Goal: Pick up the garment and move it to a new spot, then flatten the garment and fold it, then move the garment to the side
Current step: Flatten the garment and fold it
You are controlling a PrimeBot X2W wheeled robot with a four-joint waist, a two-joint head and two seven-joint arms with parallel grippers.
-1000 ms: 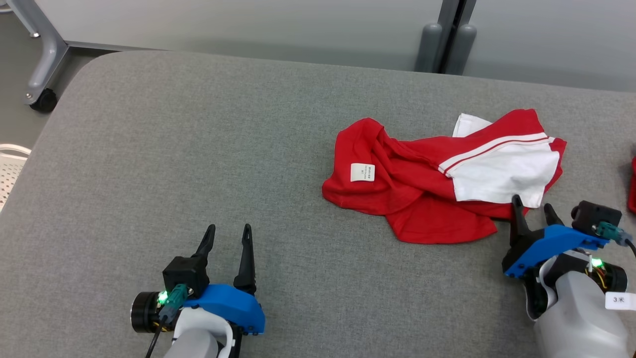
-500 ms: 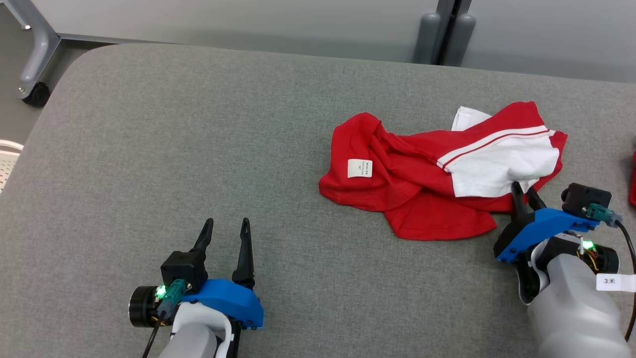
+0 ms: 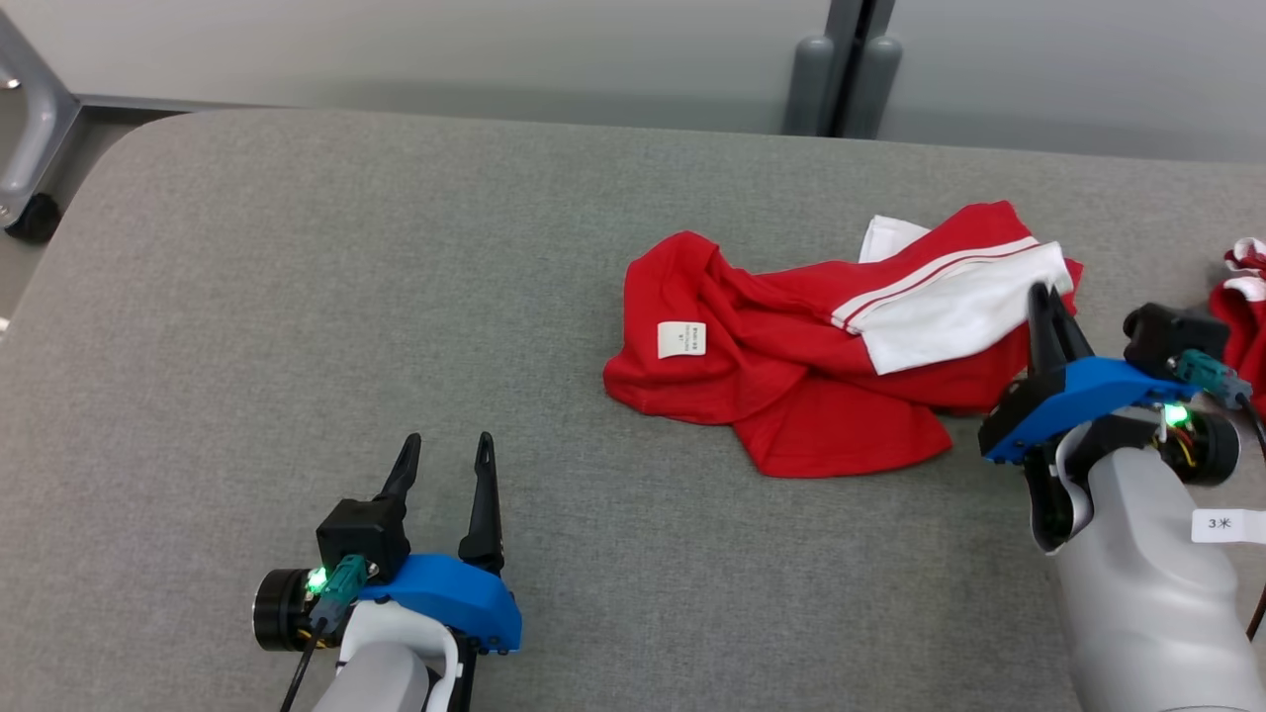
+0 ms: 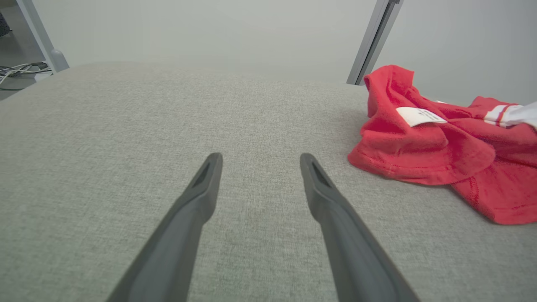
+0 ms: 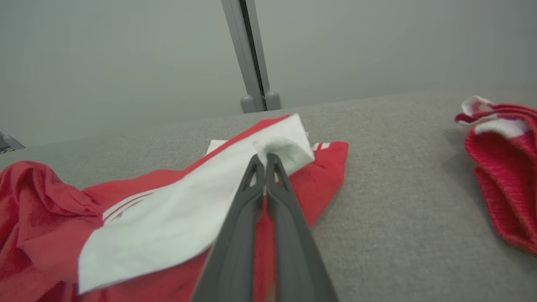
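Garment (image 3: 781,386) lies crumpled on the counter (image 3: 297,297), toward the counter's far right side. Right pincer (image 3: 1041,294) pinches its cloth; left pincer (image 3: 449,440) stands spread. Lifting, moving, flattening and folding are not yet done.

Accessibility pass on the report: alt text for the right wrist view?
The right gripper, shut, pinches the white panel of a crumpled red-and-white garment on a grey padded table. A second garment, red, lies at the right edge.

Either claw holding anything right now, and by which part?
Right claw is shut on the garment, pinching the edge of its white panel. Left claw is open, holding nothing.
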